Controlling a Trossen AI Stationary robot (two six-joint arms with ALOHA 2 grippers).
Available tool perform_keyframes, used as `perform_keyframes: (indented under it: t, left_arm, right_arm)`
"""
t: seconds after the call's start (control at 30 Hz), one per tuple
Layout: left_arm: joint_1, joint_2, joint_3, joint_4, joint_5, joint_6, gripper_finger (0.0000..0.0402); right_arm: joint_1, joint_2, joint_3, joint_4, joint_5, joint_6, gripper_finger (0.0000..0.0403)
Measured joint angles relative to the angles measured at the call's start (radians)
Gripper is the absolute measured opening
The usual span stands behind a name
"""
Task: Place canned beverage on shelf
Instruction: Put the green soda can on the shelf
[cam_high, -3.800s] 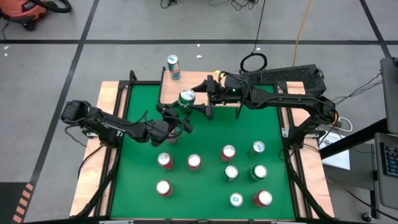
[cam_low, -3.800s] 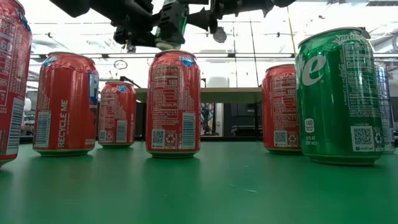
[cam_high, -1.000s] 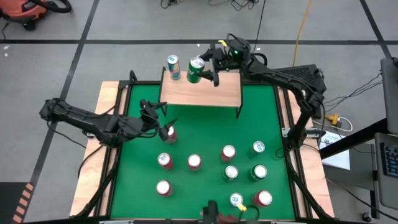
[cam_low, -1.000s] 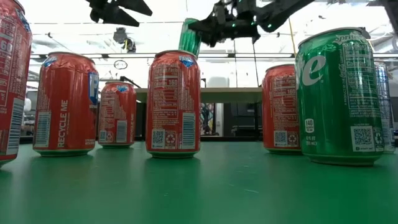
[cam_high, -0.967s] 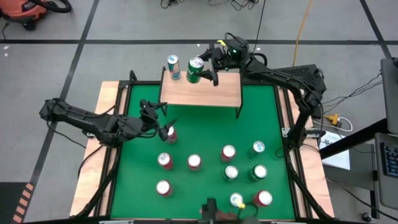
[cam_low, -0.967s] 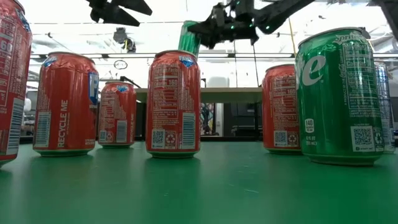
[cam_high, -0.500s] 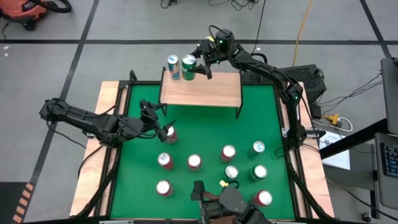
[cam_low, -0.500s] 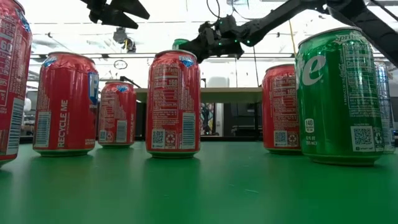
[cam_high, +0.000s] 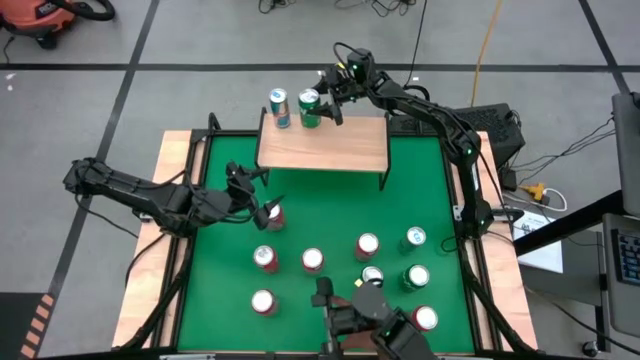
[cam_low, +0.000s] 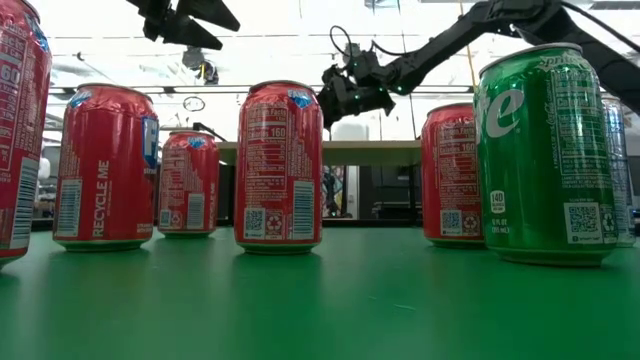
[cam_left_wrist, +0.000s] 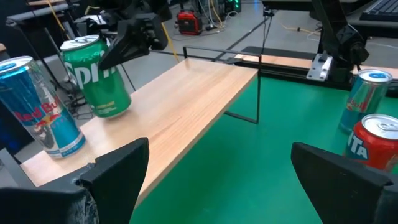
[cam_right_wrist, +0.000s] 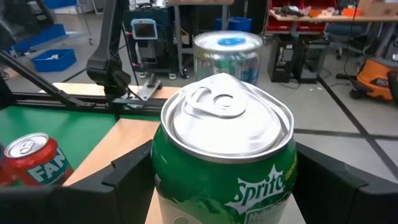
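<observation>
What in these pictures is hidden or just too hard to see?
- Green can base: in the left wrist view, touching the shelf or not is unclear.
- Same can in the low view: hidden behind a red can.
- Blue can, right wrist view: mostly hidden behind the green can.

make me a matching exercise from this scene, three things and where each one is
Things:
1. green Sprite can
2. blue and silver Red Bull can
3. left tool

Places:
A. over the green table, beside a red can
B. on the wooden shelf, between the right tool's fingers
C. on the shelf's far left corner

Pairs: 1-B, 2-C, 3-A
</observation>
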Motion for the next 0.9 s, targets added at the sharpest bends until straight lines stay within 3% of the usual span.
perform_keyframes:
  t: [0.3,0.9]
  left_arm:
    - [0.0,0.0,0.0,0.0,0.0,0.0,0.0392]
    - [0.0,0.0,0.0,0.0,0.0,0.001,0.0392]
  right_arm:
    - [0.006,-0.001,0.0,-0.054,-0.002,-0.091,0.0295]
    - [0.007,-0.001,0.0,-0.059,0.008,-0.117,0.0304]
